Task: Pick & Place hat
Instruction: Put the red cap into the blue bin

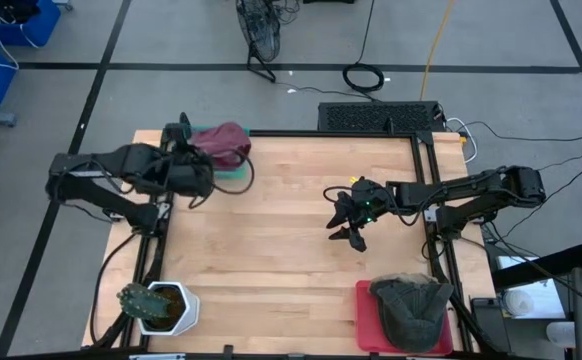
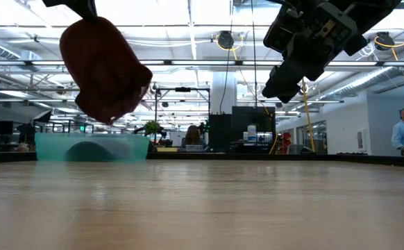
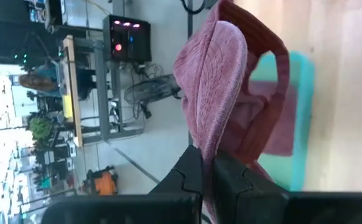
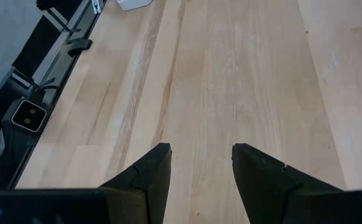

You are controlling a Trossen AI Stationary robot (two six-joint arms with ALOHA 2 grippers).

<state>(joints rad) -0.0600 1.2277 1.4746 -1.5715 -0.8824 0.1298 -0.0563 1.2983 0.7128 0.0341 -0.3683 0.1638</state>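
A maroon corduroy hat (image 1: 223,143) hangs from my left gripper (image 3: 207,171) over the teal tray (image 1: 236,172) at the table's far left corner; in the low view the hat (image 2: 103,68) floats above the tray (image 2: 91,146). My left gripper is shut on the hat. My right gripper (image 1: 343,216) hovers open over the middle right of the table, above bare wood (image 4: 196,168). A second, dark olive hat (image 1: 412,308) lies on the red tray (image 1: 366,325) at the near right corner. My left gripper pinches a folded edge of the maroon hat (image 3: 206,146) between its two fingers. The hat is lifted clear and hangs below the fingers, slack, above the teal tray (image 3: 300,118).
A white pot with a cactus-like plant (image 1: 156,305) stands at the near left corner. The middle of the wooden table (image 1: 271,240) is bare. Beyond the far edge lie cables and a black mat (image 1: 379,115).
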